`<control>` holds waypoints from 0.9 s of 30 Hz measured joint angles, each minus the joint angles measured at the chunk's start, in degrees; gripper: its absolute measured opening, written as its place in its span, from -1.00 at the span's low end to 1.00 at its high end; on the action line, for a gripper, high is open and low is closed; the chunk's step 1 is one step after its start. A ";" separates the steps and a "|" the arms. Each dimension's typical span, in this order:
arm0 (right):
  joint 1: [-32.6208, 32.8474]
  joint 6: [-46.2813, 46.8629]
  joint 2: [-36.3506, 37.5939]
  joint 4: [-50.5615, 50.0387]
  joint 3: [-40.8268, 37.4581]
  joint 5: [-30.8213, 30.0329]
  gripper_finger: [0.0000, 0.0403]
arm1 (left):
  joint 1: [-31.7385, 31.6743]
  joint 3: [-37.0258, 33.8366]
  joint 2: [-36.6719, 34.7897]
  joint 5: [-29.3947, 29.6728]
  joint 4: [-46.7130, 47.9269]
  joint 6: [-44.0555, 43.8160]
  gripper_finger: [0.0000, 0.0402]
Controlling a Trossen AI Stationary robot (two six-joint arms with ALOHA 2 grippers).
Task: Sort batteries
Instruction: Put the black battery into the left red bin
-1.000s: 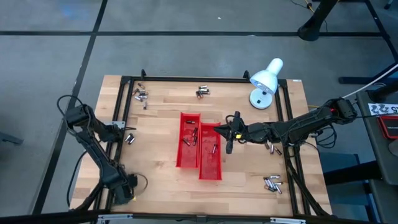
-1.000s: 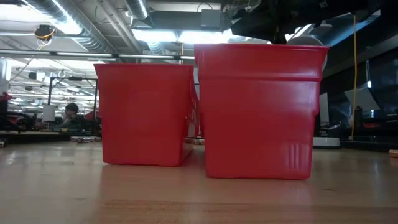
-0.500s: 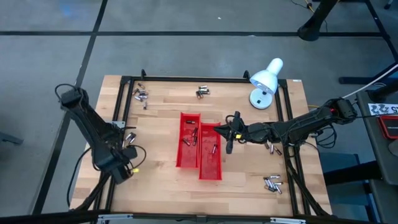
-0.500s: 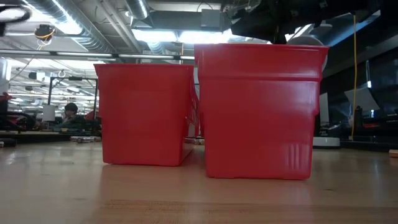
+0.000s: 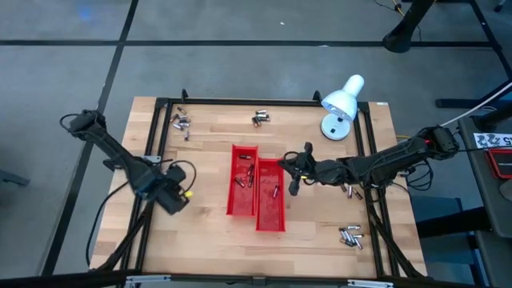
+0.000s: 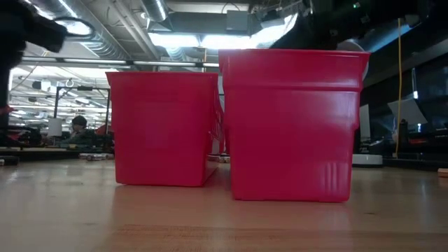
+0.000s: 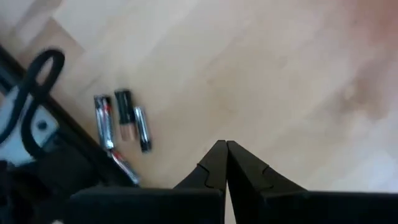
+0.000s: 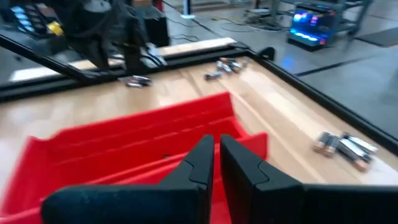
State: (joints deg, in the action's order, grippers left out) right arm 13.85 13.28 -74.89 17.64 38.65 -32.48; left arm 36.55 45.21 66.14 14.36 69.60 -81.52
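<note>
Two red trays stand side by side, touching, mid-table: the left tray (image 5: 242,181) set farther back, the right tray (image 5: 271,196) nearer. The left holds a few batteries (image 5: 247,176), too small to count surely, the right just one. Loose batteries lie in five clusters on the wooden table (image 5: 208,240): far left (image 5: 182,122), far centre (image 5: 260,118), left edge (image 7: 122,123), right of the trays (image 5: 350,190), and near right (image 5: 350,235). The left gripper (image 7: 224,149) hangs over the table's left side, fingers pressed together, holding nothing. The right gripper (image 8: 216,146) hovers over the right tray's far end, fingers almost together; nothing visible between them. A white lamp (image 5: 342,102) stands far right.
</note>
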 joint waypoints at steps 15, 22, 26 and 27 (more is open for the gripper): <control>0.00 -0.15 0.00 -13.23 0.02 3.23 -0.85 | -22.08 -3.86 0.05 -3.68 -0.27 7.45 -0.44; 0.00 -0.06 -0.02 -16.57 0.07 11.18 -0.85 | -27.94 -5.08 1.92 -6.54 -1.36 10.34 -0.41; 0.00 -0.10 -0.02 -17.98 0.09 11.33 -0.85 | -30.52 -5.17 3.83 -6.53 -2.61 12.64 -0.41; 0.00 -0.12 -0.02 -18.57 0.09 11.33 -0.85 | -31.17 -5.46 4.17 -6.53 -4.40 15.63 -0.41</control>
State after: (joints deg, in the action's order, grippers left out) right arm 13.85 13.16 -74.91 -0.93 38.74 -21.15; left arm 5.38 39.75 70.32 7.83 65.20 -65.89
